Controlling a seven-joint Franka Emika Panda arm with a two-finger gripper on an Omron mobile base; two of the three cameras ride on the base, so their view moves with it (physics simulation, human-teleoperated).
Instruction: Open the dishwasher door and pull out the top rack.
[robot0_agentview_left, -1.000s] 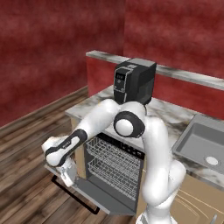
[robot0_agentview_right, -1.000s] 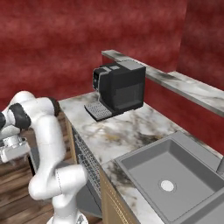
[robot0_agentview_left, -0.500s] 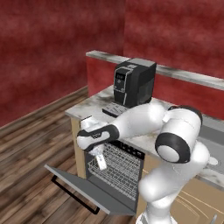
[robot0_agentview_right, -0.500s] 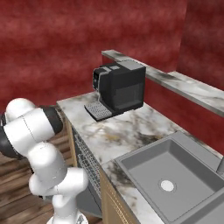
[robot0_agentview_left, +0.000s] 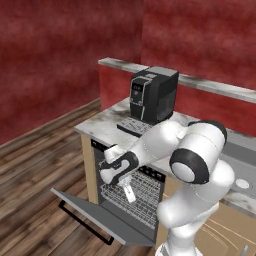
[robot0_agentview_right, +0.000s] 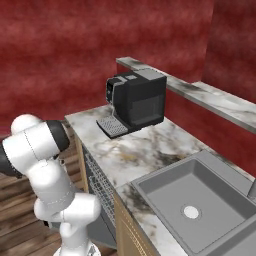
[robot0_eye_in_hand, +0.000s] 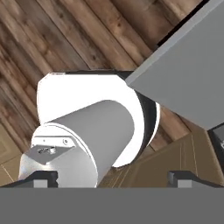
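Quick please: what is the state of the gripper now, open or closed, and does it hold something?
Gripper: open, holding nothing; it hangs in front of the pale grey wire top rack.

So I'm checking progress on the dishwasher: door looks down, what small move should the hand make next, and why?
Probably reach the hand forward to the front wires of the top rack. The dishwasher door already lies open at a slant, while the rack sits inside the cavity, not pulled out. The hand hangs just in front of the racks and grips nothing, so closing that gap comes first.
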